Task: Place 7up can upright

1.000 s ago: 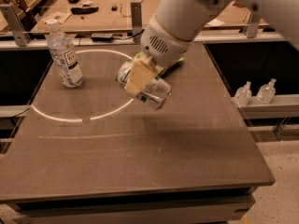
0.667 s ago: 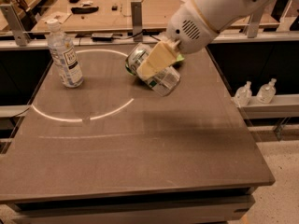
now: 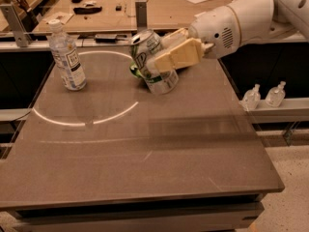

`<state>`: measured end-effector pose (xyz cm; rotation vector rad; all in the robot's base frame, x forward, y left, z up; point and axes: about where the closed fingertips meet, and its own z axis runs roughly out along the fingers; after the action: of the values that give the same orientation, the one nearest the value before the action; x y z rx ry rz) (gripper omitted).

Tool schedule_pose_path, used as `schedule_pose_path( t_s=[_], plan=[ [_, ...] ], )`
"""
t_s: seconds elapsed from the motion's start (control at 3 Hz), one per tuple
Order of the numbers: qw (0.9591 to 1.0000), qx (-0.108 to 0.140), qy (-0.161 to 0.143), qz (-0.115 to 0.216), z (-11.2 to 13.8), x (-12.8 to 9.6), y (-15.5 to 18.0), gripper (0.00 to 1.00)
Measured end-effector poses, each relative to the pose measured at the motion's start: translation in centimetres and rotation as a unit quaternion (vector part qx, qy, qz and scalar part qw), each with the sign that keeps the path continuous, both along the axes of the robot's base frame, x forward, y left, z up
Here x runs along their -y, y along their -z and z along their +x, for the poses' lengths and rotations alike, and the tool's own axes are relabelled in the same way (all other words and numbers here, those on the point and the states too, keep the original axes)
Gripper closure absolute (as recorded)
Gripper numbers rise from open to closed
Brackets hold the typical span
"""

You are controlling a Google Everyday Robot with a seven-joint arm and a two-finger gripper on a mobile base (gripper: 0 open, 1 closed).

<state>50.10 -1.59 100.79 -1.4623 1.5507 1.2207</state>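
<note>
The 7up can [image 3: 150, 62] is silver with a green and white label. It is held tilted, top towards the back left, with its lower end well above the brown table [image 3: 145, 149] at the back middle. My gripper [image 3: 171, 52] reaches in from the right on a white arm [image 3: 241, 21]. Its tan fingers [image 3: 178, 56] are shut on the can's side. A bit of green shows behind the can's left side [image 3: 134, 70].
A clear plastic water bottle [image 3: 67, 56] with a white label stands upright at the back left of the table. A bright ring of light [image 3: 87, 120] lies on the tabletop. Two small bottles [image 3: 264, 96] sit on a ledge to the right. A workbench [image 3: 120, 8] stands behind.
The arm swung round to the right and lifted its wrist. The can moved slightly towards the back of the table and turned from lying nearly sideways to a steeper, more upright tilt, still gripped.
</note>
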Motion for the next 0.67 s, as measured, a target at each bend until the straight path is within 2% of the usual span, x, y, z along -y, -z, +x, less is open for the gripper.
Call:
schedule_pose_path(
  t_s=[0.33, 0.67],
  plan=[
    [0.9968, 0.016, -0.045, 0.064, -1.03, -1.57, -1.77, 1.00],
    [0.9972, 0.016, -0.041, 0.060, -0.97, -1.47, -1.78, 1.00]
  ],
)
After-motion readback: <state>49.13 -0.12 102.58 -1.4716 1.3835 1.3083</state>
